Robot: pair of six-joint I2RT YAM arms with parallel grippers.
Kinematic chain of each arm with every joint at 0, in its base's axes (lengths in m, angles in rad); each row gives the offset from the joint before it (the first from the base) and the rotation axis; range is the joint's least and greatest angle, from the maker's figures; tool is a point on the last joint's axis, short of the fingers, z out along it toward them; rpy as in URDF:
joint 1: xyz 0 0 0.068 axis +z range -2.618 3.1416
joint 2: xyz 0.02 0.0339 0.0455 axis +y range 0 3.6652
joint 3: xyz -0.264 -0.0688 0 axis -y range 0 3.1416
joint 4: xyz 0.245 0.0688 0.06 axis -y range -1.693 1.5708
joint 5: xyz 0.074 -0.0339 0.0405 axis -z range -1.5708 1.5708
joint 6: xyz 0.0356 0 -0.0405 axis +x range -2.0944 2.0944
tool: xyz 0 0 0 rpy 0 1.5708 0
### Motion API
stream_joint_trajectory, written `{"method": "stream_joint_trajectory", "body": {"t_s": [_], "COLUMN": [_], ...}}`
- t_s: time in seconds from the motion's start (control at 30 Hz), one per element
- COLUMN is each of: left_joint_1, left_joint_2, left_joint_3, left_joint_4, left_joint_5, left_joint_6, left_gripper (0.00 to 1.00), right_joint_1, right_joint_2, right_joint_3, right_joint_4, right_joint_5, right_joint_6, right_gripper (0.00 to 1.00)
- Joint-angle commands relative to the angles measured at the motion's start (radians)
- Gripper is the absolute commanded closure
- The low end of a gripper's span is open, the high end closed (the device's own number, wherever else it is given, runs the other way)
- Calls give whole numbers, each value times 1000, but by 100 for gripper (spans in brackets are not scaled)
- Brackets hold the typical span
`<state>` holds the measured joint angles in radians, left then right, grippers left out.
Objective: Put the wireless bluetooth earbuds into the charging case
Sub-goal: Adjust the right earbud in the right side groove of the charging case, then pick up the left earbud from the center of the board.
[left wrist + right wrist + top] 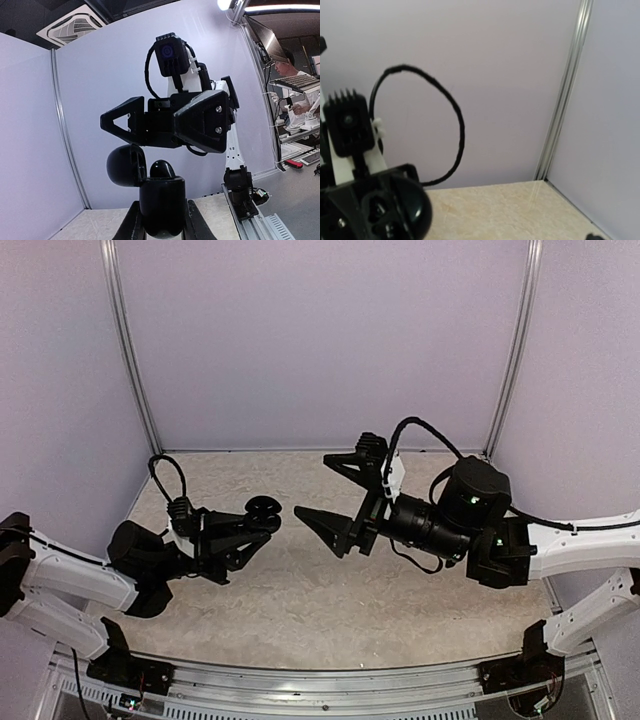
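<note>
Left hand (265,525) is clenched on a glossy black pebble-shaped plastic charging case (161,200), lid (125,166) hinged open, held above the beige speckled table (300,600). Right hand (335,495) is spread wide, nothing gripped.

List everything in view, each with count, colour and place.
charging case: one, glossy black, lid open, between the left gripper's fingers
rounded piece: one, black, in the case's top, possibly an earbud
table: one, speckled beige, under both arms
posts: two, silver, at the back corners of the pale lilac walls
person: one, seated in the right background of the left wrist view
left gripper: one, black, shut on the case
right gripper: one, black, open, facing the case
</note>
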<state>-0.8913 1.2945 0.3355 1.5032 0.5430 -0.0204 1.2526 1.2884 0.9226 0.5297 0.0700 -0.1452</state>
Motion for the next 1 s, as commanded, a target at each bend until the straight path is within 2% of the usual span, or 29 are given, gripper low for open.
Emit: {"method": "stream_joint_trajectory", "body": {"t_s": [0.0,0.17,0.23,0.43,0.63,0.8,0.97], "left_joint_1": [6,6,7,11,14,17,18], "left_joint_2": [16,35,34,14,15,32,42], "left_joint_3": [-7,3,1,-9,-18,-15,-13], "left_joint_4": [53,61,60,19,20,38,38], "left_joint_5": [24,51,44,29,18,22,23], "left_joint_6": [-10,-14,-15,-9,-12,-15,-19], "left_gripper": [93,93,93,93,93,93,93], "right_joint_1": [-31,-36,-74,-293,-531,-678,-740], "right_joint_2": [-35,-6,-9,-53,-40,-81,37], "right_joint_3": [3,31,38,33,21,-173,-220], "right_joint_4": [-52,-83,-123,-367,-662,-535,-489], "right_joint_5": [-68,-86,-95,-156,-202,-240,-217], "right_joint_6": [6,11,49,239,310,400,432], "right_gripper": [9,9,9,13,22,30,45]}}
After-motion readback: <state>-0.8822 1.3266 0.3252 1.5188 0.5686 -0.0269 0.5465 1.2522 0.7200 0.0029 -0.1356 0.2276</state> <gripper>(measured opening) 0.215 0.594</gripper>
